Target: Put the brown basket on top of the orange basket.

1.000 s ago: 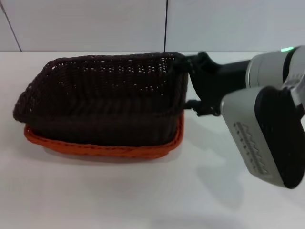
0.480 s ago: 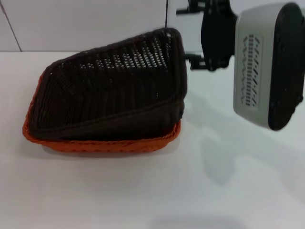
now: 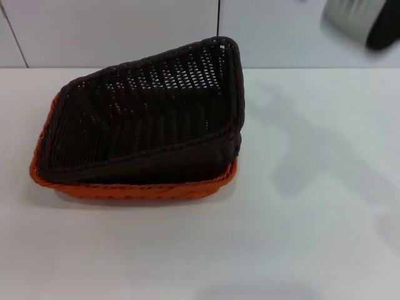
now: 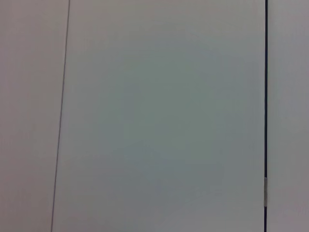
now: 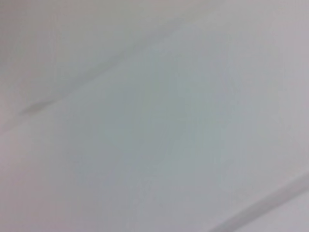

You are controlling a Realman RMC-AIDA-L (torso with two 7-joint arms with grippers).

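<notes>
Found the brown basket [image 3: 144, 119] resting inside the orange basket [image 3: 134, 189] on the desk [image 3: 281, 250], but tilted: left end sunk low, right end raised well above the orange rim. 1 second before, was held almost level at that right end by the right hand; 0.5 second before, already let go and tilted as now. At this moment, only a blurred piece of the right arm [image 3: 362, 22] in the far upper corner, well apart from both baskets. Could not tell whether the right hand was open or closed, its fingers being out of view, like the left hand's. Only bare wall in the 2 wrist views. Judged the stacking as done, though not level.
</notes>
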